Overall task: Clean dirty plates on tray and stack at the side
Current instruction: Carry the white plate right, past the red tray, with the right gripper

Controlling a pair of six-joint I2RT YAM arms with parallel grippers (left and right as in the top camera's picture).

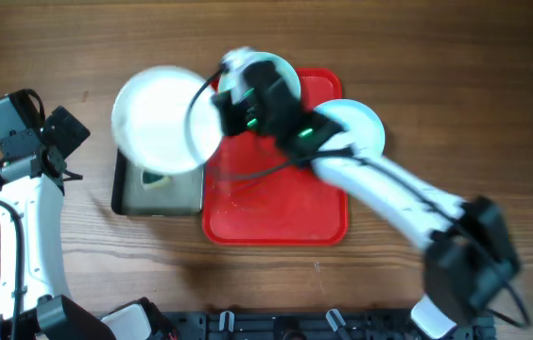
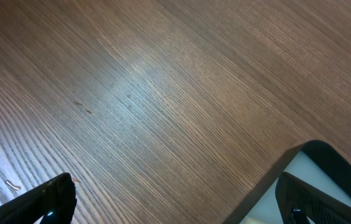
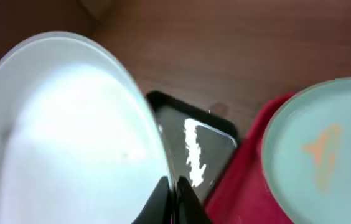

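Overhead: The right hand (image 1: 221, 102) is clenched on the rim of the white plate (image 1: 158, 104). It holds the plate off the red tray (image 1: 276, 212) and above the small black-rimmed tray (image 1: 158, 194), likely so the mess falls there and not on the table (image 1: 418, 38). One mint plate (image 1: 290, 68) lies at the red tray's far end, and another mint plate (image 1: 361, 118) sits across its right rim. The left hand (image 1: 54, 132) is parked well apart, probably to keep the way clear.

Left wrist: The left hand (image 2: 175, 202) is released, its fingers spread over bare wood with nothing between them.

Right wrist: The fingers (image 3: 163, 199) pinch the white plate (image 3: 70, 137) at its edge. The small black-rimmed tray (image 3: 194, 143) lies below. A smeared mint plate (image 3: 318, 149) rests on the red tray (image 3: 244, 180), its orange streak uncleaned. We cannot tell which of the two it is.
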